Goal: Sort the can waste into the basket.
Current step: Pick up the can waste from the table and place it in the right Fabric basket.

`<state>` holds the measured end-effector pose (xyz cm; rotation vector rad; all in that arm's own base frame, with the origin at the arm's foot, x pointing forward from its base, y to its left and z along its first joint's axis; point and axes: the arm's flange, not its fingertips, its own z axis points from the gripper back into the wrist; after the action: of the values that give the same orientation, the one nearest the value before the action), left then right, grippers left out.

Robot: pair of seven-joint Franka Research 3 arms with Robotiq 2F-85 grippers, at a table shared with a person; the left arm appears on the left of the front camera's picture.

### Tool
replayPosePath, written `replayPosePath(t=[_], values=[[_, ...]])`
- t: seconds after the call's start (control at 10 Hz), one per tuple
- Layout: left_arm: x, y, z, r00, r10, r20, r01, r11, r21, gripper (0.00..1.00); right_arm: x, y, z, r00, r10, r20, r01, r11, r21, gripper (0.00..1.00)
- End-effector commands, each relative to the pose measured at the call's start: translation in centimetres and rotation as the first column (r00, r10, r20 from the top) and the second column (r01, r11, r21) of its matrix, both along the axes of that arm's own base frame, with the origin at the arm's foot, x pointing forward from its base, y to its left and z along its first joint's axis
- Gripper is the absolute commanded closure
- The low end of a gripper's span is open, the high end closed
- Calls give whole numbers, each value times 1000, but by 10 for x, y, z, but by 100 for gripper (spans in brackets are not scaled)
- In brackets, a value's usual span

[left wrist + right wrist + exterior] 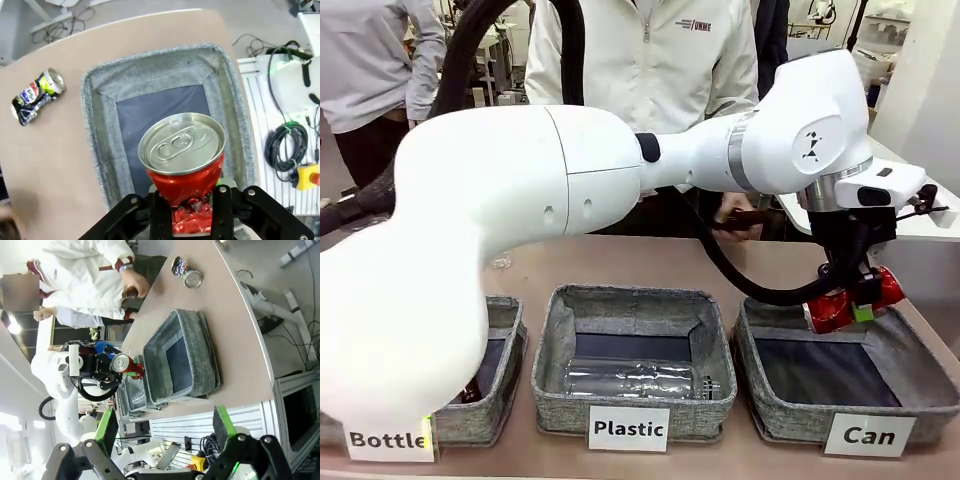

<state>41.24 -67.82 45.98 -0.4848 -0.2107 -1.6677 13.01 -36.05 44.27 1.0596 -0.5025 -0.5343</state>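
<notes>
The robot's white left arm sweeps across the front view from nine o'clock towards three o'clock, and its left gripper (pixel 852 300) pinches the crushed red metal drink can (pixel 830 311) in the air above the far edge of the rectangular grey fabric basket (pixel 760 400) with a white card reading "Can" (pixel 869 436), at about four o'clock in the picture. In the left wrist view, the two black fingers (pixel 160 215) press against the can's crumpled body, its silver top faces the camera, and the basket's dark bottom lies below it. The second crushed can, dark blue-black with white and red marks (pixel 37 95), lies on the brown table (pixel 50 165) outside the basket, at ten o'clock from it and well apart. In the right wrist view, the right gripper (pixel 165 430) has its green-padded fingers spread wide with nothing between them. Two like baskets labelled "Plastic" (pixel 560 400) and "Bottle" (pixel 505 400) stand at the "Can" basket's nine o'clock. A person in a pale jacket (pixel 650 60) stands across the table.
</notes>
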Motion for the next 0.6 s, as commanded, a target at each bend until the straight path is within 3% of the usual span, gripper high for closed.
replayPosePath(t=[0.0, 0.1, 0.2, 0.5], values=[[18, -26, 16, 1000, -15, 21, 14, 999, 49, 17, -9, 4, 4, 1000, 6, 7, -6, 1000, -11, 0], [16, -26, 16, 1000, -18, 14, 17, 999, 46, 16, -9, 4, 4, 1000, 6, 7, -6, 1000, -11, 0], [16, -26, 17, 1000, -18, 11, 17, 999, 44, 0, -9, 4, 4, 1000, 6, 7, -6, 1000, -11, 0], [20, -18, 15, 1000, -15, -7, 16, 998, 54, 0, -9, 4, 4, 1000, 6, 7, -6, 1000, -11, 0]])
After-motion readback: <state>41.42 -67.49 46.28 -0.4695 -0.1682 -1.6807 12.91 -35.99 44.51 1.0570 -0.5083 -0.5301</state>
